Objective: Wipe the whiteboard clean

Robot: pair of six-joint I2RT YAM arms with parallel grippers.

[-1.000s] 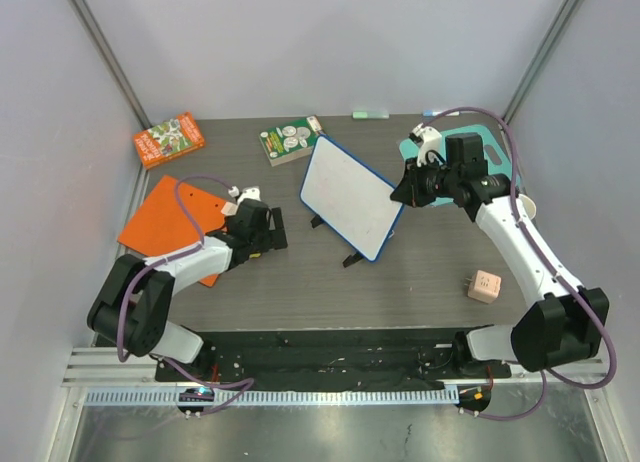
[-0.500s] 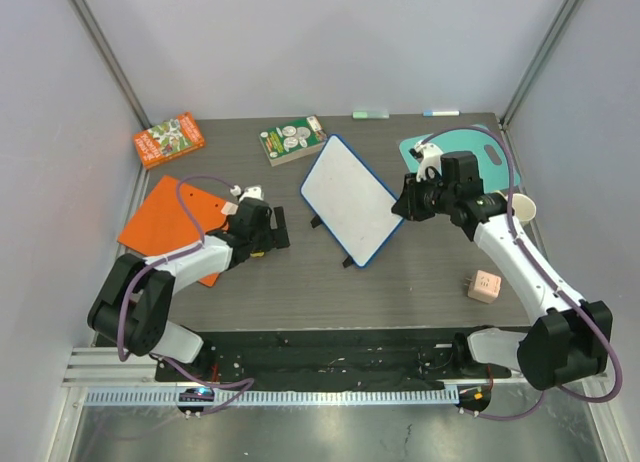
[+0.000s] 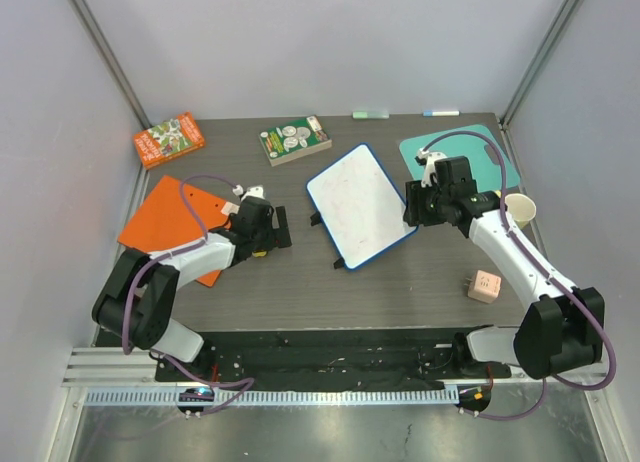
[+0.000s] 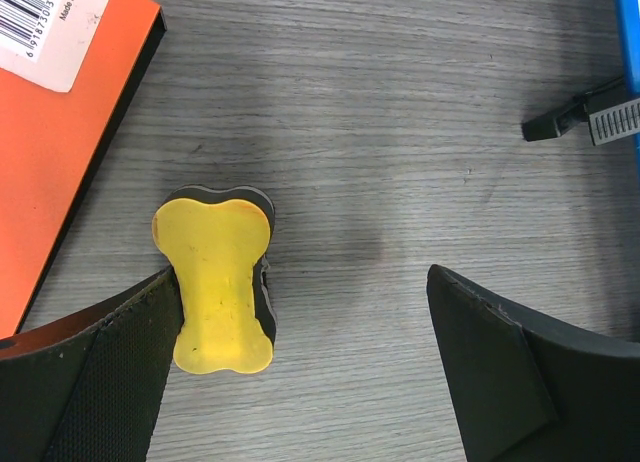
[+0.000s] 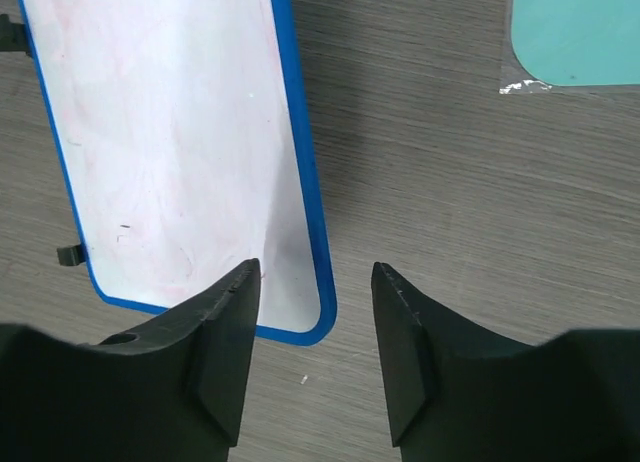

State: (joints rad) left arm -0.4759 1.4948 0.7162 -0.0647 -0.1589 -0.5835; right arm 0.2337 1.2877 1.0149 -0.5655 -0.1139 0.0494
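Whiteboard [image 3: 360, 207] on worktop [image 3: 300, 282], faint marks left | right gripper [image 5: 315, 272] parted over whiteboard's right edge, gripping nothing | left gripper [image 4: 300, 277] wide open left of whiteboard, yellow eraser [image 4: 215, 282] against one finger, ungrasped | wiping seemingly not begun

Whiteboard [image 3: 360, 204] mid-table, eraser [image 4: 215, 282] to its left, cutting board [image 3: 470, 147] behind to its right

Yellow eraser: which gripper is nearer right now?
Left. Left gripper hangs open around the yellow eraser, which lies by one finger; right gripper is over the whiteboard.
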